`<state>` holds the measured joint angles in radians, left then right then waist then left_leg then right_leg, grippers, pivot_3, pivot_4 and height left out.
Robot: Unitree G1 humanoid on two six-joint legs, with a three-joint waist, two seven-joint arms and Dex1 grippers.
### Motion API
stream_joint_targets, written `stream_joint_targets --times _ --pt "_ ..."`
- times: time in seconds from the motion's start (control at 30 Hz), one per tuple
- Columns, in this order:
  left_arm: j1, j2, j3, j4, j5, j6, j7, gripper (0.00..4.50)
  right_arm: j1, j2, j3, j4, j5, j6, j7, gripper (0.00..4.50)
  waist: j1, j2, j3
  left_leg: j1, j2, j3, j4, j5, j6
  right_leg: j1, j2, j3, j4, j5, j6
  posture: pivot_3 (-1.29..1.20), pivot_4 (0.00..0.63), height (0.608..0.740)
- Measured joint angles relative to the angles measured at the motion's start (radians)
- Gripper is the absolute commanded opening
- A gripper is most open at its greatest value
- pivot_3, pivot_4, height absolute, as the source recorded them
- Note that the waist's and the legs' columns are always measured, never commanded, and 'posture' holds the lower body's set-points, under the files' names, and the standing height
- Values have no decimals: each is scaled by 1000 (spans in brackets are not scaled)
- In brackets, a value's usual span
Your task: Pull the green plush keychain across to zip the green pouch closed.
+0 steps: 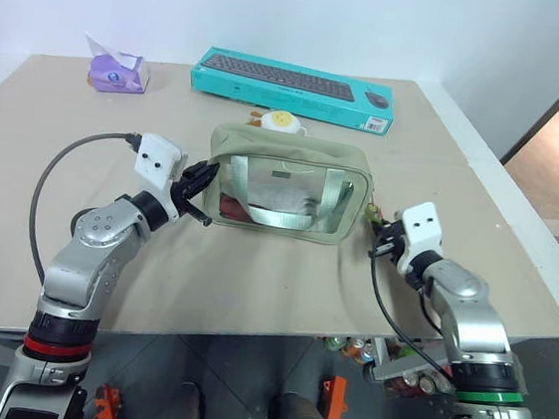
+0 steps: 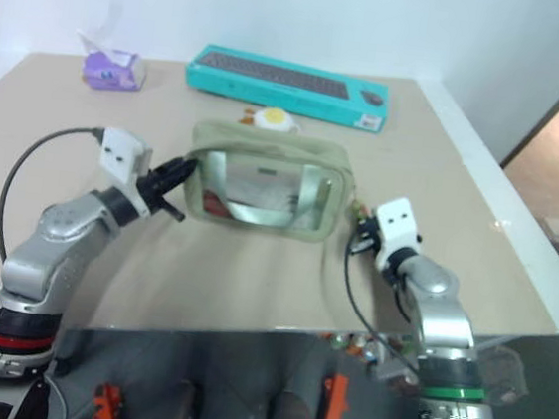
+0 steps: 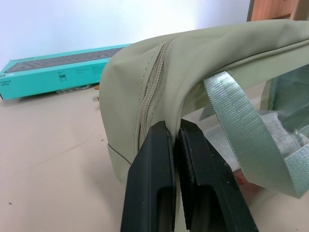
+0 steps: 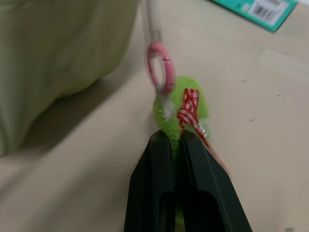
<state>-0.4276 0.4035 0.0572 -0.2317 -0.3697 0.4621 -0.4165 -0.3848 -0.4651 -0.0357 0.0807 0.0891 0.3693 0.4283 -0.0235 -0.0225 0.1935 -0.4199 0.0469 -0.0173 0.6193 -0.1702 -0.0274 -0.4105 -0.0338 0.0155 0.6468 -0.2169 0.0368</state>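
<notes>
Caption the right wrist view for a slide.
Right gripper shut on the green keychain beside the pouch.

— I see a sage-green pouch [image 1: 289,184], paler green straps [image 3: 246,140]. The keychain [image 4: 186,113]?
— Lime green, I'd say, with a red-and-white checked ribbon [image 4: 189,106] and pink ring [image 4: 161,67]; teal box [image 1: 292,88] behind

You had little to read here. The teal keyboard box [image 3: 58,72] carried small white print on its near side in the left wrist view, but the letters were too small to make out. A white barcode label [image 4: 267,8] sat on the box's corner in the right wrist view; its digits could not be read. The purple tissue pack [image 1: 117,70] showed a picture, no legible words.
</notes>
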Motion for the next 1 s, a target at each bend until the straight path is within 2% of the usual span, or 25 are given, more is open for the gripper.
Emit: stream_joint_targets --times 0.1,0.17,0.2,0.23,0.3,0.53,0.6,0.7,0.83,0.9,1.0 --pt "0 0 0 -4 0 6 0 0 8 22 7 -1 -12 -1 -17 42 0 0 0 0 0 0 0 0 0 0 0 1 0 0 0 0 150 740" --pt "5 8 1 -9 -1 10 -5 0 8 49 -1 -10 -3 11 -23 688 -1 -1 -1 0 1 0 0 0 0 0 1 1 0 1 0 0 150 740" --pt "5 9 4 -12 -7 18 -9 0 7 64 -9 -13 13 18 -28 853 -1 -1 -1 0 1 0 0 0 0 0 1 1 0 1 0 0 150 740" --pt "7 9 10 -14 -17 27 -14 749 6 73 -17 -18 26 22 -31 1233 0 0 -1 0 1 0 0 0 0 0 1 1 0 1 -1 0 150 740" --pt "12 20 26 -14 -35 59 -29 1318 7 45 -36 -50 53 33 -11 1917 1 0 -1 0 1 0 0 0 0 0 1 1 0 1 0 0 150 740" --pt "16 66 85 -5 -80 69 -90 3772 49 -114 -193 -265 183 92 95 4374 4 0 -1 -2 1 0 -1 0 0 -1 1 1 0 -2 0 0 150 740" --pt "16 85 106 -4 -107 67 -127 4445 77 -150 -224 -311 221 105 136 4500 4 0 -1 -2 1 0 -1 0 0 -1 2 1 0 -2 -1 0 150 740" --pt "42 121 120 -12 -135 55 -189 4445 145 -198 -266 -371 268 124 183 4500 2 0 -1 -2 1 0 -1 0 0 -1 2 2 0 -3 -3 0 150 740" --pt "197 206 159 -44 -147 29 -276 4445 298 -260 -348 -473 348 176 261 4500 1 0 -1 -1 2 0 -2 -1 0 -2 2 2 0 -5 -6 0 150 740" --pt "294 237 157 -72 -138 2 -321 4445 388 -271 -350 -550 402 204 314 4500 2 0 -1 -1 2 0 -2 -2 0 -1 2 2 0 -7 -7 0 150 740" --pt "357 255 125 -100 -97 -24 -342 4445 429 -276 -326 -628 465 240 351 4500 3 0 -1 -1 2 1 0 -2 0 -1 1 2 0 -6 -6 0 150 740"
